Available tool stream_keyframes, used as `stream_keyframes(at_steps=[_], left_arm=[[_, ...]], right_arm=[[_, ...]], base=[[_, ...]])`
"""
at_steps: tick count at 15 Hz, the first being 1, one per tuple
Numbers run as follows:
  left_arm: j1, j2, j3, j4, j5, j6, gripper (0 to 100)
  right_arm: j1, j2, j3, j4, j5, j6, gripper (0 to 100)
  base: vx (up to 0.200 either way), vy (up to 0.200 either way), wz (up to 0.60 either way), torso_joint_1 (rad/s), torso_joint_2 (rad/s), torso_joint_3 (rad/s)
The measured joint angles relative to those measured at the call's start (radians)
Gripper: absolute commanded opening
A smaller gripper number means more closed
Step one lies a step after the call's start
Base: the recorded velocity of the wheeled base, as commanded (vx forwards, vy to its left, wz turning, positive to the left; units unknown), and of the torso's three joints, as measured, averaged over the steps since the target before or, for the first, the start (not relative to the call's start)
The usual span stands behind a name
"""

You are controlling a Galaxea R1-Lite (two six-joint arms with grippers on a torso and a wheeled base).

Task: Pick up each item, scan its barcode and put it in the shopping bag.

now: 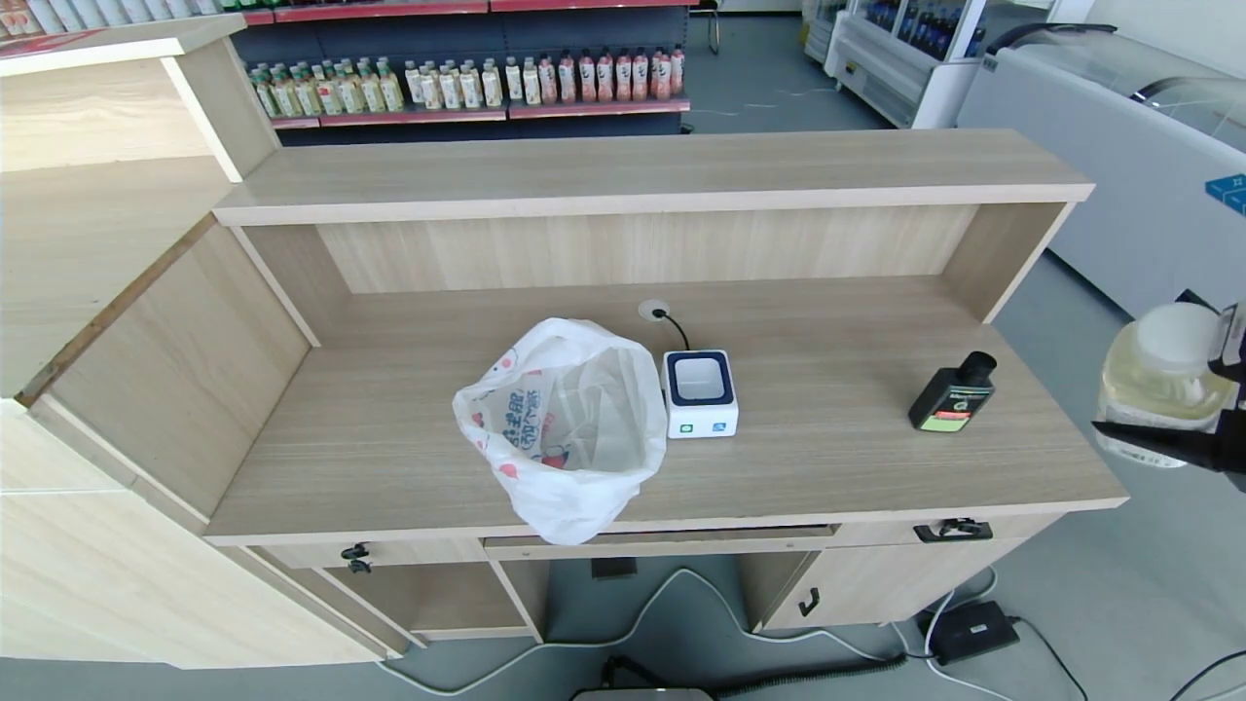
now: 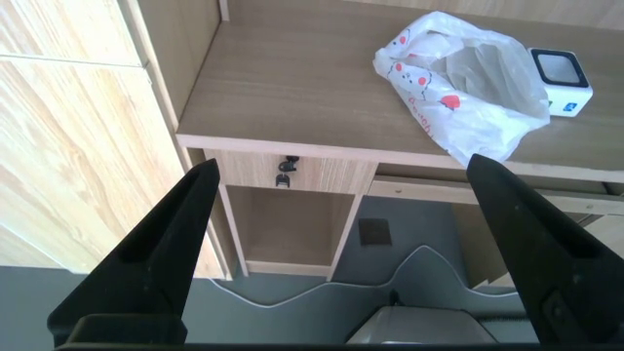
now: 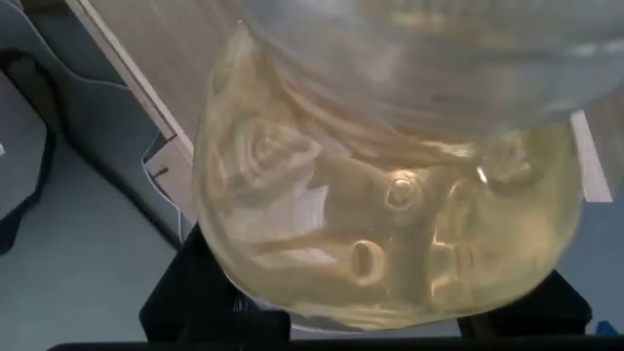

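Grips pale bottle (image 3: 390,195) in right tool (image 1: 1202,399) past desk's (image 1: 827,409) right end, presumably for scanner (image 1: 699,392) then bag (image 1: 565,419); has left tool (image 2: 341,175) open, empty

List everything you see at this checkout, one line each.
shopping bag: one, white with red print, mid-counter
scanner: one, white, dark top, right of the bag
dark bottle: one, black, green label, counter's right part
pale bottle: one, yellowish, white cap, past counter's right end
counter: one, light wood
shelf bottles: many, pale and pink, behind counter
left hand: one, black, open, low at counter's left front
right hand: one, black, shut on the pale bottle
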Motion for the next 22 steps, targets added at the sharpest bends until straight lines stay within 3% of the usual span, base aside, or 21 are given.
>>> stream_keyframes(at_steps=[2, 4, 11, 13, 14, 16, 19, 22], left_arm=[[0.000, 0.000, 0.000, 0.000, 0.000, 0.000, 100], [0.000, 0.000, 0.000, 0.000, 0.000, 0.000, 100], [0.000, 0.000, 0.000, 0.000, 0.000, 0.000, 100], [0.000, 0.000, 0.000, 0.000, 0.000, 0.000, 100], [0.000, 0.000, 0.000, 0.000, 0.000, 0.000, 100], [0.000, 0.000, 0.000, 0.000, 0.000, 0.000, 100], [0.000, 0.000, 0.000, 0.000, 0.000, 0.000, 100], [0.000, 0.000, 0.000, 0.000, 0.000, 0.000, 100]], right_arm=[[-0.091, 0.026, -0.026, 0.071, 0.119, -0.206, 0], [-0.146, 0.043, -0.033, 0.089, 0.159, -0.324, 0], [-0.216, 0.084, -0.045, 0.072, 0.199, -0.464, 0], [-0.221, 0.098, -0.062, 0.022, 0.193, -0.489, 0], [-0.219, 0.108, -0.066, -0.006, 0.189, -0.495, 0], [-0.191, 0.139, -0.071, -0.202, 0.189, -0.499, 0], [-0.066, 0.230, -0.080, -0.424, 0.208, -0.483, 0], [0.056, 0.336, -0.088, -0.517, 0.259, -0.478, 0]], base=[[0.000, 0.000, 0.00, 0.000, 0.00, 0.000], [0.000, 0.000, 0.00, 0.000, 0.00, 0.000], [0.000, 0.000, 0.00, 0.000, 0.00, 0.000], [0.000, 0.000, 0.60, 0.000, 0.00, 0.002], [0.000, 0.000, 0.60, -0.002, 0.00, 0.007], [0.000, 0.000, 0.60, 0.000, 0.00, 0.002], [0.000, 0.000, 0.60, 0.004, 0.01, 0.001], [0.000, 0.000, 0.00, 0.000, 0.00, 0.000]])
